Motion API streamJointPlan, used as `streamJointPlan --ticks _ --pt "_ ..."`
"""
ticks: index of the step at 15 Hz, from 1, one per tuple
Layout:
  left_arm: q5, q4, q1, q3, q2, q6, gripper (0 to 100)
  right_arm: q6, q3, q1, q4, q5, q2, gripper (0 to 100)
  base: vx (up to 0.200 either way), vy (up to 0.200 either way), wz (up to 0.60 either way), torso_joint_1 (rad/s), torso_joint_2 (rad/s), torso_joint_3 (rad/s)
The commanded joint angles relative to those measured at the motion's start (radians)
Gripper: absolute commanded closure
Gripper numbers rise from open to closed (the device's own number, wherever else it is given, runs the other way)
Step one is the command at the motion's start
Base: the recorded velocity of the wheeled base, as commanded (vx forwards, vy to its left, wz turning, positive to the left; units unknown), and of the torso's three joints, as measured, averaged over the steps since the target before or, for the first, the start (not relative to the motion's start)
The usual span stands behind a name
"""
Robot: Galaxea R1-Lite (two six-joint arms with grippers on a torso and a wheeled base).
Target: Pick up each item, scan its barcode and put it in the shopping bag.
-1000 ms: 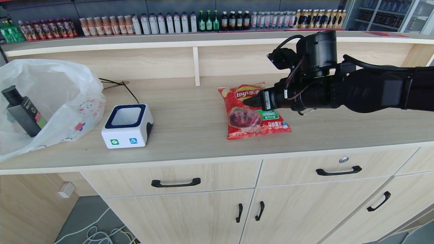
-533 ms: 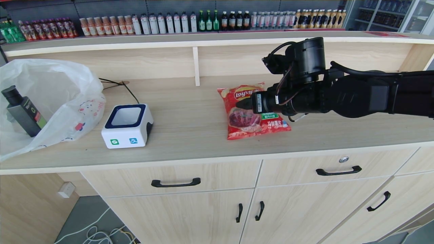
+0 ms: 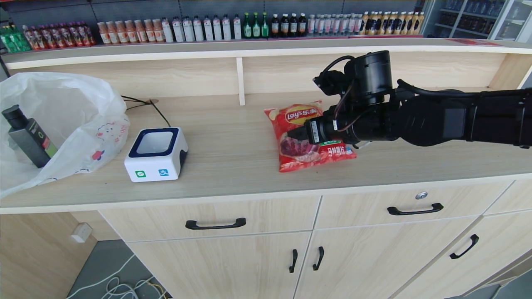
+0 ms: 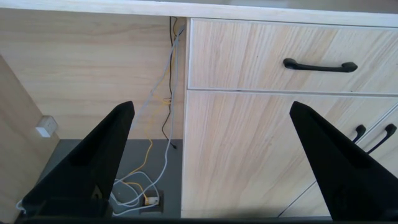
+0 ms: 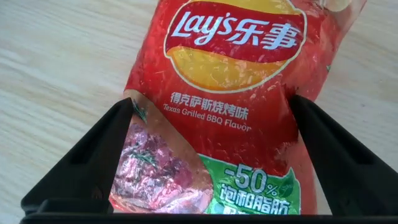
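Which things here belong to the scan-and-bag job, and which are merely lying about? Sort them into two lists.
Job: chip bag; scanner; shopping bag; dark bottle inside it; right hand, open around the chip bag.

Lying about: shelf drinks; cupboard handles; floor cables.

A row of drink bottles (image 3: 216,27) lines the shelf at twelve o'clock. Drawers (image 3: 166,216) and cupboard doors (image 3: 224,265) sit at six o'clock, with loose cables (image 3: 120,286) at seven.
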Motion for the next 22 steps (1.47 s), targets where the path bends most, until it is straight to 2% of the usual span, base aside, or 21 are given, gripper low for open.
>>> streamJointPlan --ticks 1,5,7,9,11,20,21,22 --pt "-0.001 0.0 0.0 0.0 0.0 0.0 0 -0.029 -0.016 0.001 0.001 -0.004 0.033 0 0.0 0.0 0.0 0.0 0.0 0.0" --pt "-0.001 0.0 0.0 0.0 0.0 0.0 0 -0.03 -0.036 -0.001 0.024 -0.032 0.048 0 0.0 0.0 0.0 0.0 0.0 0.0" --pt "-0.001 0.0 0.0 0.0 0.0 0.0 0 -0.032 -0.05 0.001 0.091 -0.084 0.045 0 0.0 0.0 0.0 0.0 0.0 0.0" --pt "-0.001 0.0 0.0 0.0 0.0 0.0 0 -0.047 -0.078 0.004 0.105 -0.092 0.047 0 0.0 0.0 0.0 0.0 0.0 0.0" --pt "-0.001 0.0 0.0 0.0 0.0 0.0 0 -0.059 -0.121 0.004 0.105 -0.142 0.07 0 0.0 0.0 0.0 0.0 0.0 0.0" --pt "-0.001 0.0 0.0 0.0 0.0 0.0 0 -0.058 -0.173 0.028 0.103 -0.145 0.123 0 0.0 0.0 0.0 0.0 0.0 0.0" --pt "-0.001 0.0 0.0 0.0 0.0 0.0 0 -0.058 -0.174 0.028 0.103 -0.144 0.123 100 0.0 0.0 0.0 0.0 0.0 0.0" --pt "-0.001 0.0 0.0 0.0 0.0 0.0 0 -0.056 -0.173 0.028 0.102 -0.142 0.122 100 0.0 0.0 0.0 0.0 0.0 0.0"
